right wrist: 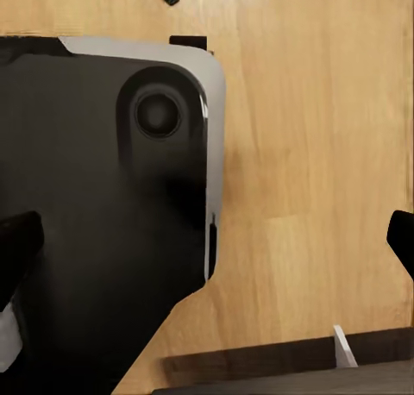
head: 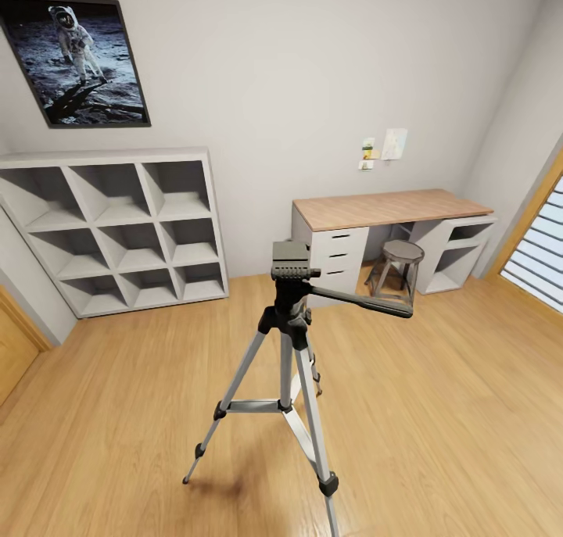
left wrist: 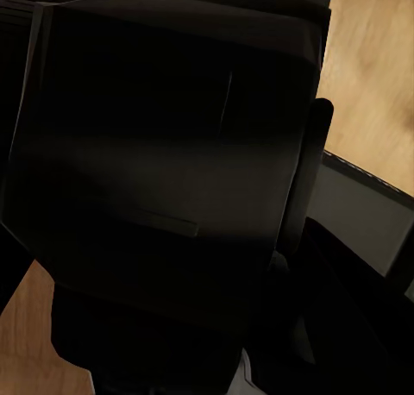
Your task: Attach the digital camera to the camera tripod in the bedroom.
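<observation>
The camera tripod [head: 287, 349] stands on the light wood floor in the middle of the bedroom, directly ahead in the head view. Its black head [head: 290, 260] is bare on top, and the long pan handle [head: 367, 302] points right. In the left wrist view a black boxy body, the digital camera [left wrist: 164, 162], sits very close to the lens with a dark finger [left wrist: 316, 153] against its side. My right gripper [right wrist: 207, 244] hangs open over the floor, its fingertips [right wrist: 17, 240] far apart, with a black body showing between them.
A white cube shelf [head: 117, 224] stands against the back wall, at the left, under an astronaut picture [head: 78, 60]. A wood-topped desk [head: 383, 207] with a round stool [head: 400, 265] stands behind the tripod to the right. My dark base [right wrist: 103, 222] shows under the right gripper.
</observation>
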{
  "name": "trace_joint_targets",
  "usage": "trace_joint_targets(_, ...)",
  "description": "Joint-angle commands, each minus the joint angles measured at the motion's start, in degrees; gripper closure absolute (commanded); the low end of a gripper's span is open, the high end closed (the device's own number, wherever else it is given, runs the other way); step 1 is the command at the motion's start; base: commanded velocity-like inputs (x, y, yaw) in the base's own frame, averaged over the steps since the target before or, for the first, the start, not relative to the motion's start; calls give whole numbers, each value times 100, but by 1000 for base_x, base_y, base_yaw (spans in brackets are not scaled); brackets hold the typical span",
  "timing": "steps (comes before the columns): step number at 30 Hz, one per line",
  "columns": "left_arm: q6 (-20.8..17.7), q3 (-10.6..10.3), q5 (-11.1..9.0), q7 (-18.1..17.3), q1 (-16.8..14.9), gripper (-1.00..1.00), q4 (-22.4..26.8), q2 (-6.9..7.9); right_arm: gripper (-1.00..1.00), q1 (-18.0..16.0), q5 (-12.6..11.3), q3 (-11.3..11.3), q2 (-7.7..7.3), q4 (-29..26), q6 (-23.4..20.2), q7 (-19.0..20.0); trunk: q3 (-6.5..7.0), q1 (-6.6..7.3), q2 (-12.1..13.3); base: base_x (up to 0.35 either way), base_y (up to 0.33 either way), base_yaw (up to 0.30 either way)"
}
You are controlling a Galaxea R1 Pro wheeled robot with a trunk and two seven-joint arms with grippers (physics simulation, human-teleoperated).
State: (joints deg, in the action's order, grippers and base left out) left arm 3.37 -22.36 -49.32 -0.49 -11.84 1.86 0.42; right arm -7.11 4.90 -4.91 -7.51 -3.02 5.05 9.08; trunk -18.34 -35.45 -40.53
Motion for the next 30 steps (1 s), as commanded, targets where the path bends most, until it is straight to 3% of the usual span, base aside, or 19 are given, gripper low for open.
trace_joint_targets(1,15,-48,-52,-13,-3,100,-1,1,-100,-3,53,-46,-4,-133,6,29,-7,-1,-5,0,0,0)
trace_joint_targets(2,15,-48,-52,-13,-3,100,-1,-2,-100,-6,52,-46,-9,-602,-93,53,-7,-1,-5,0,0,0)
trace_joint_targets(6,15,-49,-52,-13,-3,100,-1,-5,-100,-7,33,-54,-22,-1568,-545,96,-7,-1,-5,0,0,0)
trace_joint_targets(13,15,-49,-52,-13,-3,100,-1,-7,-100,46,-2,-95,-257,-4005,-2393,278,-7,-1,-5,0,0,0)
trace_joint_targets(16,15,-53,-52,-13,-3,100,-1,-7,-100,6,9,-101,-292,-4299,-2705,362,-7,-1,-5,0,0,0)
trace_joint_targets(22,15,-65,-47,-13,-3,100,-1,-11,-100,-544,41,-101,-349,-4533,-2995,676,-7,-1,-5,0,0,0)
trace_joint_targets(24,15,-66,-45,-13,-3,100,-1,-9,-100,-675,42,-103,-396,-4586,-3099,929,-7,-1,-5,0,0,0)
trace_joint_targets(25,15,-63,-43,-13,-3,100,-1,-8,-100,-771,46,-84,-389,-4632,-3216,1383,-7,-1,-5,-98,0,0)
trace_joint_targets(30,15,-58,-43,-13,-3,100,-1,-7,-100,-812,53,-39,-349,-4660,-3176,1626,-7,-1,-5,-223,0,0)
